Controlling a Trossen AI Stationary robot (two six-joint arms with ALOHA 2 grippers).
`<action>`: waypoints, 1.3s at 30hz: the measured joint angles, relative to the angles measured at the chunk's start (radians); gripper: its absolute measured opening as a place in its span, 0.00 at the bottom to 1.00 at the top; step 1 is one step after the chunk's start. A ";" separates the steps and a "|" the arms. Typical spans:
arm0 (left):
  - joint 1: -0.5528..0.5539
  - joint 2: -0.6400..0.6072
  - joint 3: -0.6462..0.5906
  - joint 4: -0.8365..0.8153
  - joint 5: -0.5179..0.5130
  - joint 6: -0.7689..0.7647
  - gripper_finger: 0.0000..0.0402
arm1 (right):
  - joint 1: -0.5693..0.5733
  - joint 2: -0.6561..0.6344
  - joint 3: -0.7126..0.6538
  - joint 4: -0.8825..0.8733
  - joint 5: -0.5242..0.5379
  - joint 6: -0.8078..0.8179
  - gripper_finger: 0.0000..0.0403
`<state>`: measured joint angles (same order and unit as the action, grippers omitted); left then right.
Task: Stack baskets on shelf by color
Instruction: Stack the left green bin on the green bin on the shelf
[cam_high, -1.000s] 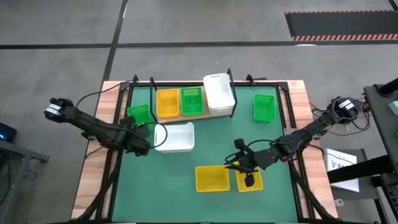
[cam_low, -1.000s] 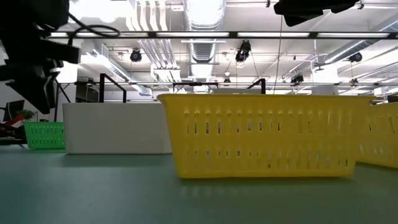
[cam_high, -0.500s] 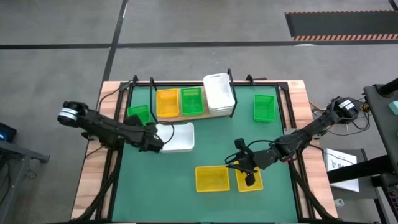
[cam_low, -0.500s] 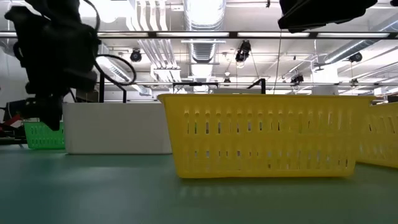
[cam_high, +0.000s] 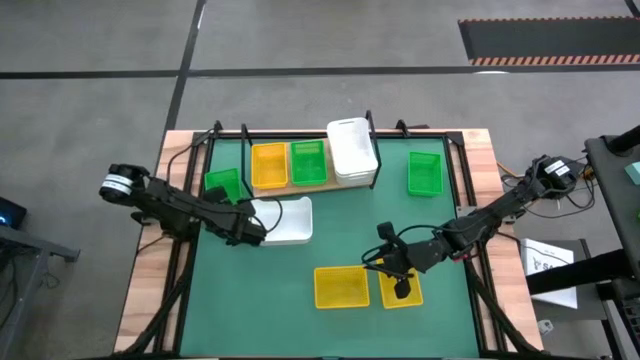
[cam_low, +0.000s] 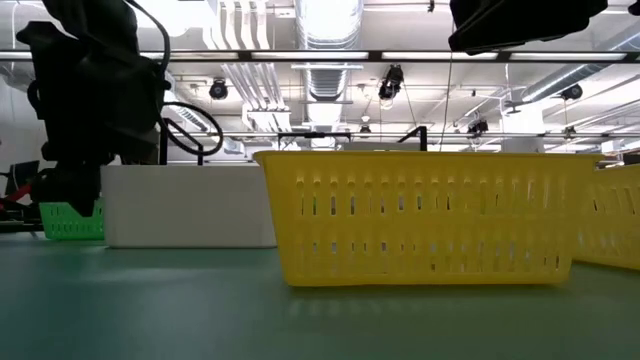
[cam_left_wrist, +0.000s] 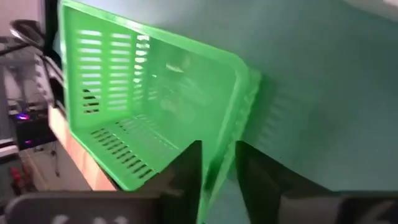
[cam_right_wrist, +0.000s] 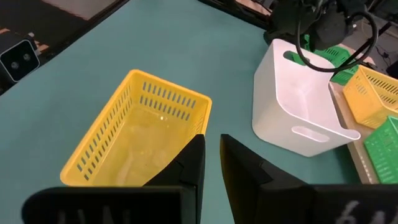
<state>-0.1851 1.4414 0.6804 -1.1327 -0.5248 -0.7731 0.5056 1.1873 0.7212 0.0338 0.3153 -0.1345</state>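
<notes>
from the high view we look straight down on the whole table (cam_high: 150, 300) and both arms, far enough off to take in the floor around it. our low view sits at mat level, facing level across the table into the room, very near a yellow basket (cam_low: 420, 215) that fills much of it. our left wrist view looks close along that arm's fingers (cam_left_wrist: 186, 177) at a green basket (cam_left_wrist: 149, 106). our right wrist view looks down over the same yellow basket (cam_right_wrist: 140, 140) towards the white basket (cam_right_wrist: 298, 112). the white basket (cam_low: 190, 205) shows in the low, high and right wrist views alike.
</notes>
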 joint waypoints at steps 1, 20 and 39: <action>0.000 -0.006 0.000 0.000 0.017 0.000 0.16 | 0.000 0.000 0.000 0.000 0.000 0.003 0.11; -0.113 -0.064 0.327 -0.217 0.485 -0.011 0.00 | 0.000 0.000 -0.001 -0.003 -0.001 0.039 0.11; -0.321 0.016 0.934 0.113 0.280 0.329 0.00 | -0.015 -0.082 -0.072 0.054 -0.114 -0.120 0.11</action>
<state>-0.5061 1.4574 1.6145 -1.0202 -0.2450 -0.4444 0.4904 1.1049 0.6492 0.0874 0.2010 -0.2546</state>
